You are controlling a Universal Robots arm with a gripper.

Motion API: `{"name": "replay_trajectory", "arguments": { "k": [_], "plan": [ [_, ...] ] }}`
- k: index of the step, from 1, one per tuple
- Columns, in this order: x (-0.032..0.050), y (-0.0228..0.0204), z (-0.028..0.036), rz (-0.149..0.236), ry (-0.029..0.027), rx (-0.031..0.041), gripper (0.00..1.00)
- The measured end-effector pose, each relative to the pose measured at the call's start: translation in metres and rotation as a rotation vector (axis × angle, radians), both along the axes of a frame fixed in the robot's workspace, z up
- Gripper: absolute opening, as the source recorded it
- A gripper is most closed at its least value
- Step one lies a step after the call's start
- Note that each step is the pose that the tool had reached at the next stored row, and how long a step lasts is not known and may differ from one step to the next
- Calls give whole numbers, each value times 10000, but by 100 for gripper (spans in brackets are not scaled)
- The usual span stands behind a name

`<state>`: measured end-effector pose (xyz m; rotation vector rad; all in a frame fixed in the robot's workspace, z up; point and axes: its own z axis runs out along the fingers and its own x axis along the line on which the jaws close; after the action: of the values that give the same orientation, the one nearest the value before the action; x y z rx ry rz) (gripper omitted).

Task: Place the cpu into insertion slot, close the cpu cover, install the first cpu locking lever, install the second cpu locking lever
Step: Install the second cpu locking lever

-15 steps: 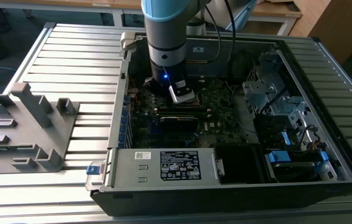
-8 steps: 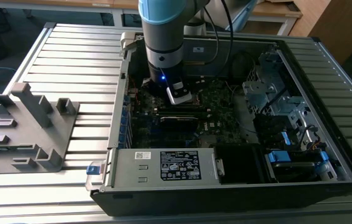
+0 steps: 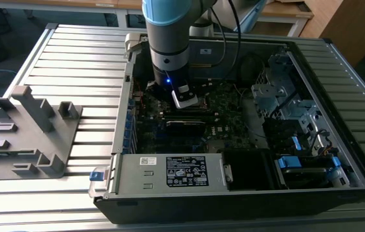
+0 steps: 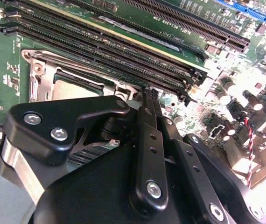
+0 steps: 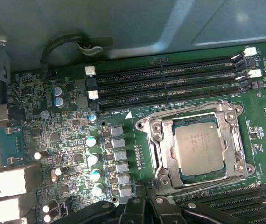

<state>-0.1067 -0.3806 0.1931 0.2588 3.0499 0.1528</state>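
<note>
The cpu (image 5: 200,148) sits in the insertion slot (image 5: 157,128); the cpu cover (image 5: 235,140) is down. Levers' status unclear. Tool (image 4: 148,95) closed, empty, just beside the socket.

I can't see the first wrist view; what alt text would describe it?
A grey cpu sits in the insertion slot on a green motherboard, the silver cpu cover framing it. Black memory slots run beside it, and the black tool hangs close by.
</note>
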Motion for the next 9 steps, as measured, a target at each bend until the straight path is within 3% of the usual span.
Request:
{"name": "replay_trajectory", "arguments": {
  "k": [3, 9],
  "plan": [
    [0, 0, 40, -1, -2, 3, 11],
    [0, 0, 196, -1, -1, 1, 11]
  ]
}}
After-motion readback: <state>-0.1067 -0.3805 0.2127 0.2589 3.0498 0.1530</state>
